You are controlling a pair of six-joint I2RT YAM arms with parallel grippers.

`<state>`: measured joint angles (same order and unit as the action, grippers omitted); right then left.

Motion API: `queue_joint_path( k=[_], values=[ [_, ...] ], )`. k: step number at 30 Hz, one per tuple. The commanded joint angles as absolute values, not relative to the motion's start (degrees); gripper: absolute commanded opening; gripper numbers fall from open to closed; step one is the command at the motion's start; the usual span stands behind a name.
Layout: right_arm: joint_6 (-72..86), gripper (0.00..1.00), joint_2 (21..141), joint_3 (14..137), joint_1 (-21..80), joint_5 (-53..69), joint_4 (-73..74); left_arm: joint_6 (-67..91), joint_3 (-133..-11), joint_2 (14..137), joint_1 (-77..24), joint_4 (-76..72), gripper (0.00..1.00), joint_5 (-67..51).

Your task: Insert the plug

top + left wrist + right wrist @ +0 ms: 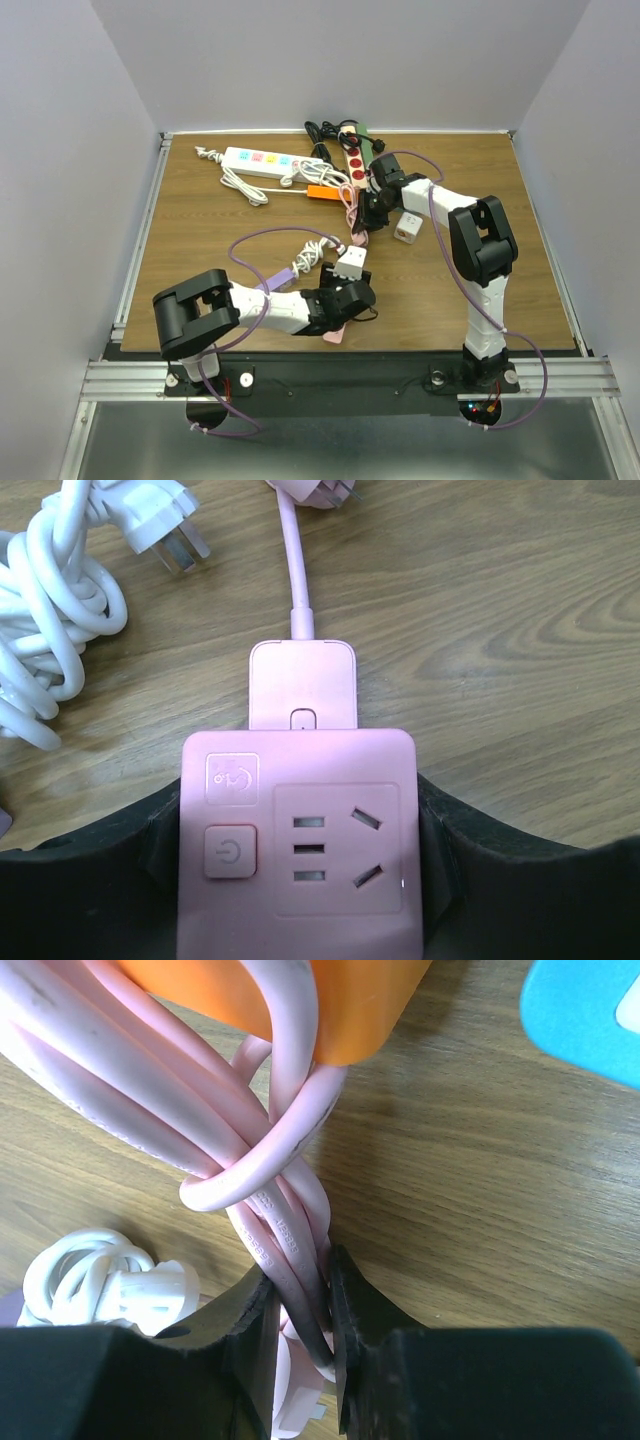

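My left gripper [300, 820] is shut on a pink socket block [300, 850], its face with a power button and socket holes turned to the camera; in the top view it is low at the table's front [345, 300]. The block's pink cable [297, 570] runs away to a pink plug [312, 490] at the frame's top edge. My right gripper [300, 1305] is shut on the bundled pink cable [265, 1170] just above the pink plug [300, 1405], whose tip shows below the fingers. In the top view the right gripper [367, 215] is at mid-table.
A white power strip [258, 160] and a red-socket strip [353, 165] lie at the back with black cables. The pink bundle lies over an orange piece. A white adaptor cube [352, 263] [406, 227] and a coiled white cable with plug [165, 530] lie nearby.
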<state>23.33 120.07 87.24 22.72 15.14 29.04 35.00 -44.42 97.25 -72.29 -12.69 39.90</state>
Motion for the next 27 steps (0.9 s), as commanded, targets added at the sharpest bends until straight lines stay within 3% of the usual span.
queue_joint_path(
  k=[1, 3, 4, 7, 11, 24, 26, 27],
  values=[
    [23.12, 0.28, 117.52, 89.21, 15.21, -0.71, 12.39, 39.99, -41.83, 106.87, -72.25, -3.00, 0.00, 9.14],
    [22.68, 0.46, 116.20, 88.51, 15.12, -0.44, 12.65, 39.03, -42.54, 106.88, -71.46, -2.29, 0.00, 10.01],
    [22.24, 0.64, 115.23, 88.07, 15.20, -0.35, 12.83, 38.68, -42.89, 106.70, -70.85, -1.76, 0.00, 10.28],
    [21.53, 0.88, 111.72, 86.23, 15.12, -0.44, 13.44, 36.84, -43.59, 106.35, -67.95, -1.15, 0.00, 11.25],
    [20.48, 0.96, 106.63, 83.51, 15.20, -0.27, 14.67, 33.23, -45.52, 106.35, -63.38, -0.27, 0.00, 13.79],
    [19.25, 1.00, 94.49, 75.33, 14.94, 0.88, 15.12, 23.04, -53.87, 109.34, -56.07, -0.09, 0.00, 16.18],
    [19.42, 1.00, 92.73, 73.75, 14.07, 0.35, 15.29, 22.50, -55.97, 109.07, -56.07, 1.74, 0.13, 16.00],
    [19.60, 1.00, 91.94, 73.22, 13.63, 0.35, 15.29, 22.41, -56.60, 108.81, -56.07, 2.37, 0.34, 16.17]
  ],
)
